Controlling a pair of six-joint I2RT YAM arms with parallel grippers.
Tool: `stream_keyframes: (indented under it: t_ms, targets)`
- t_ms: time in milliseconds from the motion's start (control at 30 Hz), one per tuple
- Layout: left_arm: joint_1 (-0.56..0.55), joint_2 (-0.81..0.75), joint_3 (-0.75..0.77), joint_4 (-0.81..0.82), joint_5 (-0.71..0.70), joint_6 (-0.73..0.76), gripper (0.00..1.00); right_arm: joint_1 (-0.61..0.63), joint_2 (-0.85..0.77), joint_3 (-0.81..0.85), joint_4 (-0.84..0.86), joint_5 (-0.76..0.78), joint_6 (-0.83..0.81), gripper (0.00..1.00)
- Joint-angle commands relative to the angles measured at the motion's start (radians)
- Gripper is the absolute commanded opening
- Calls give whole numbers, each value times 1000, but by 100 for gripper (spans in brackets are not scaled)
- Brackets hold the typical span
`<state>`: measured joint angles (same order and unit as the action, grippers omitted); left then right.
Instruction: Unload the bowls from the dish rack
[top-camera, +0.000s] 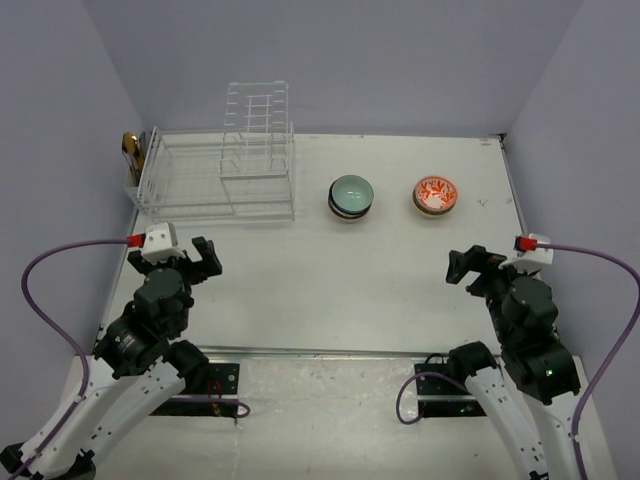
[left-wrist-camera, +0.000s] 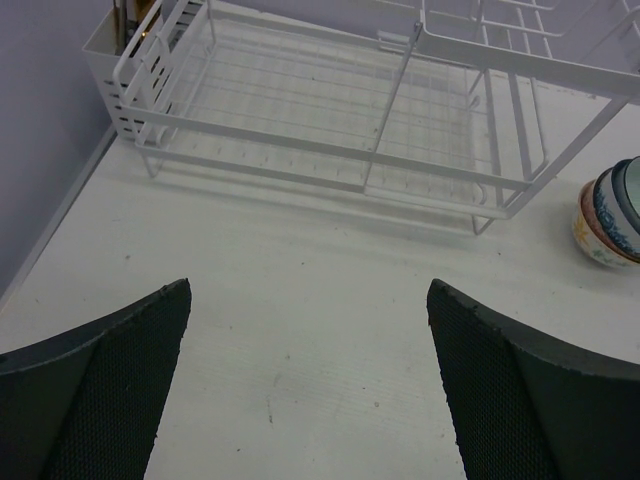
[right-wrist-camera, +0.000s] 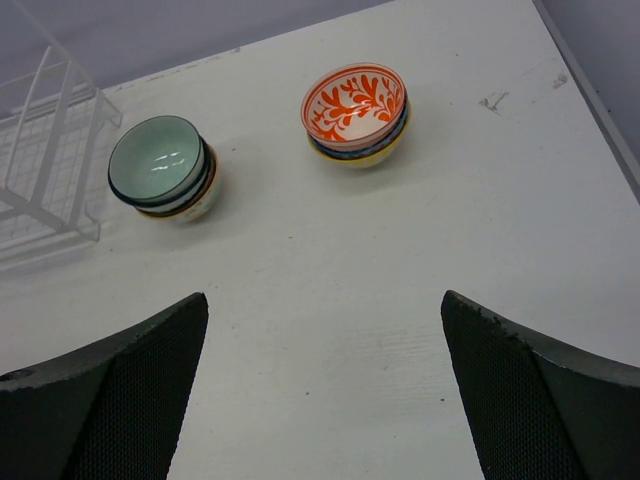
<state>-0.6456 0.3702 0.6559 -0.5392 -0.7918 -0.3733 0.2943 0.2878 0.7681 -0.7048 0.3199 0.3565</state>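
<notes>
The white wire dish rack (top-camera: 215, 175) stands at the back left, its low basket and its tall slotted tower holding no bowls; it also fills the top of the left wrist view (left-wrist-camera: 330, 120). A stack of bowls with a pale green one on top (top-camera: 351, 196) sits on the table right of the rack, and shows in the right wrist view (right-wrist-camera: 160, 166). A second stack topped by an orange-patterned bowl (top-camera: 435, 194) sits further right (right-wrist-camera: 356, 112). My left gripper (top-camera: 195, 258) is open and empty in front of the rack. My right gripper (top-camera: 470, 265) is open and empty in front of the bowls.
A small golden-brown object (top-camera: 130, 150) sits in the white holder at the rack's left end. The purple walls close in the table on the left, back and right. The edge of the green-topped stack shows at the right of the left wrist view (left-wrist-camera: 610, 215).
</notes>
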Motion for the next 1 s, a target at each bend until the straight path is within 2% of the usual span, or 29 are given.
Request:
stream_keyframes:
  t_ms: [0, 967]
  targets:
    - [14, -5, -12, 53, 25, 39, 100, -3, 10, -6, 57, 31, -21, 99]
    - [17, -19, -18, 70, 78, 68, 100, -3, 48, -41, 96, 35, -28, 99]
